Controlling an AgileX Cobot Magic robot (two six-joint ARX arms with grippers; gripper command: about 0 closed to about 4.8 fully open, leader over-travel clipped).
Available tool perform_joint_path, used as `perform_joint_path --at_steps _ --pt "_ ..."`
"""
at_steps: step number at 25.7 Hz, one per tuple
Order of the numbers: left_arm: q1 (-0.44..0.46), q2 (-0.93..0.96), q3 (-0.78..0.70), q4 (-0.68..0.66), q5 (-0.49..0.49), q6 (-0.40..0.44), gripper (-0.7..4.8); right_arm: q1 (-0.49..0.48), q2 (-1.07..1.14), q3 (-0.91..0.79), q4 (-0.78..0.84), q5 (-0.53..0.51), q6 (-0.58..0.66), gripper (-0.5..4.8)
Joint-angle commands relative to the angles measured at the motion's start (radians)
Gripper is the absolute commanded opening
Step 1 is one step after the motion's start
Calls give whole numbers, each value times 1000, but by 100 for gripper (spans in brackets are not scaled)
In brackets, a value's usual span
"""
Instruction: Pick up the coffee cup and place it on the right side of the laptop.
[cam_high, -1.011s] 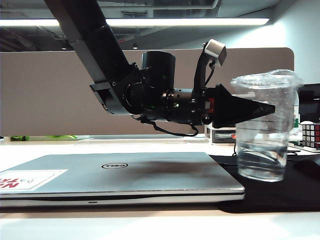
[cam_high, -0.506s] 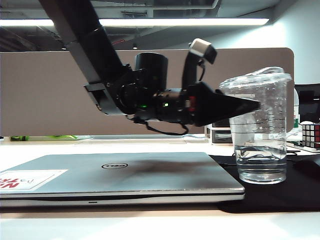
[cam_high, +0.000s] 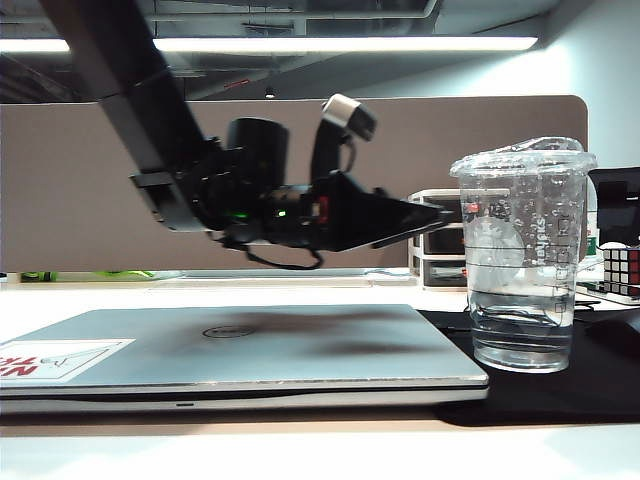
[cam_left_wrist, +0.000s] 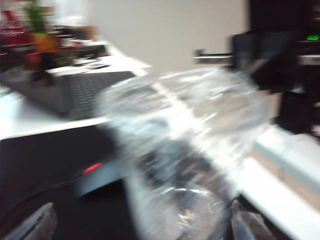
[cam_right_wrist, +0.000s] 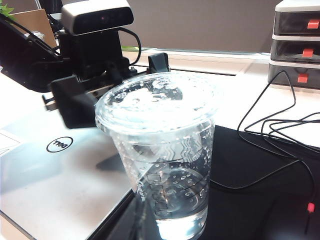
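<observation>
A pale desk (cam_high: 300, 450) runs under office strip lights, a beige partition behind; nearest, along its front edge, lies the wide thin silver-grey laptop (cam_high: 240, 350), closed. Just off its right edge the tall clear plastic coffee cup (cam_high: 523, 260) stands upright on a black mat (cam_high: 600, 385); judged so, placement looks done and retreat is next. The left gripper (cam_high: 440, 212) hangs over the laptop beside the cup, jaws wide, holding nothing; room lies open leftward above the lid. The right gripper is unseen; farther back, grey drawers (cam_right_wrist: 298, 45) and cables (cam_right_wrist: 270, 125).

Coffee cup (cam_high: 522, 260) down on mat, released; left end effector (cam_high: 440, 212) withdrawn leftward.
</observation>
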Motion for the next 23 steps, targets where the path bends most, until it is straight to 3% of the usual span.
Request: perform_joint_path --at_steps 1,8,17,19,21,23 --pt "52 -5 2 6 -31 -8 479 0 -2 -5 10 -2 -4 -1" --pt "200 -6 2 10 -35 -187 479 0 -2 -5 10 -2 -8 -1" --pt "234 -6 2 93 -32 -229 479 0 -2 -5 10 -2 -8 -1" --pt "235 -8 2 115 -43 -272 479 0 -2 -5 10 -2 -8 -1" --pt "264 -25 2 120 -100 -406 479 0 -2 -5 10 -2 -8 -1" --pt "284 -42 1 113 -97 -426 479 0 -2 -5 11 -2 -8 -1"
